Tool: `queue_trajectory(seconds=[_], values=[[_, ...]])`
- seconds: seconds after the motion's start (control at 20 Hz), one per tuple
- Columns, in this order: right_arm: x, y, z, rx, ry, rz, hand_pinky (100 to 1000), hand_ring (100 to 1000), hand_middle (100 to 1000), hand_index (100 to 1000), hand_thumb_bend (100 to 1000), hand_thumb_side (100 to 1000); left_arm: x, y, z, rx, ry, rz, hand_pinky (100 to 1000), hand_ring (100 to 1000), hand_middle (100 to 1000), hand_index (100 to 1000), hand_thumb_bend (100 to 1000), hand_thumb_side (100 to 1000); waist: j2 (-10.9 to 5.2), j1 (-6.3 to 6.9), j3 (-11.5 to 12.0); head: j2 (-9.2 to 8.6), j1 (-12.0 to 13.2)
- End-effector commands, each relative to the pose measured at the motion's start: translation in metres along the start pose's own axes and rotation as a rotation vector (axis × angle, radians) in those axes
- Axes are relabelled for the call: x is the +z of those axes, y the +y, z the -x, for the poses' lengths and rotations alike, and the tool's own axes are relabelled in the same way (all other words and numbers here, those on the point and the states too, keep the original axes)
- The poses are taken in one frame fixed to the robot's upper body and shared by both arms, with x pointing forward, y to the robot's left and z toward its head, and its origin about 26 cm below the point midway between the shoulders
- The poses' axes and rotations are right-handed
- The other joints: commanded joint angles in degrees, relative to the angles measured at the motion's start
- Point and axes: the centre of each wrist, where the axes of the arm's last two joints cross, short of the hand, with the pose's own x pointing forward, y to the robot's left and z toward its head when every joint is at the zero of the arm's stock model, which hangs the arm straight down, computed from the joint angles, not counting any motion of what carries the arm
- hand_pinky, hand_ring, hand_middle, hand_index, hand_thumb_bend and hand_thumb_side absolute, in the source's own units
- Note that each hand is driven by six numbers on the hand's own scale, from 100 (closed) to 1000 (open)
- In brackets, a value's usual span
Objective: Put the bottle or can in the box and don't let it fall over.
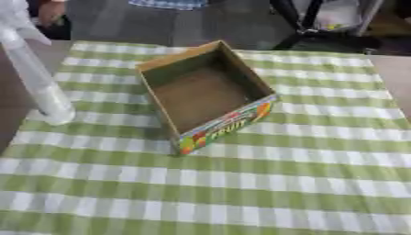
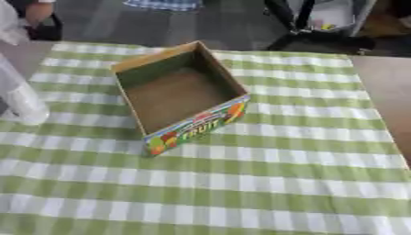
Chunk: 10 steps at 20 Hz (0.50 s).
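An open cardboard box [image 1: 229, 123] with a colourful fruit print on its front wall sits askew on the checked cloth, left of centre. Its brown inside holds nothing. A tall, pale, see-through cylinder [image 1: 36, 78], shaped like a bottle, leans at the left edge with its lower end on the cloth, a short way left of the box. Its upper end runs into a blurred white shape [image 1: 16, 18] at the top left corner, and I cannot tell what holds it. Neither of my hands shows in either view.
A green and white checked cloth [image 1: 241, 183] covers the table. Bare brown tabletop [image 2: 389, 92] shows along the right edge. Beyond the far edge stands a black frame with legs [image 1: 309, 23] on a grey floor.
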Motion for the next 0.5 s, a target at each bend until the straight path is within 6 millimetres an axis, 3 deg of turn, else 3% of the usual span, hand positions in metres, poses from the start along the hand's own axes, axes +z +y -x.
queue_trajectory(seconds=[0.05, 0.5], values=[[-0.003, 0.000, -0.005, 0.018, -0.014, -0.022, 908, 1000, 1000, 1000, 100, 633, -0.010, 0.020, -0.012, -0.048, -0.026, 0.056, 1000, 1000, 990, 1000, 504, 465, -0.32, 0.12, -0.2, -0.74, 0.4], [-0.004, 0.002, -0.004, 0.017, -0.008, -0.035, 909, 1000, 1000, 1000, 100, 634, -0.034, 0.030, -0.022, -0.073, -0.077, 0.138, 1000, 1000, 987, 1000, 532, 380, -0.09, 0.06, -0.6, -1.00, 0.9]])
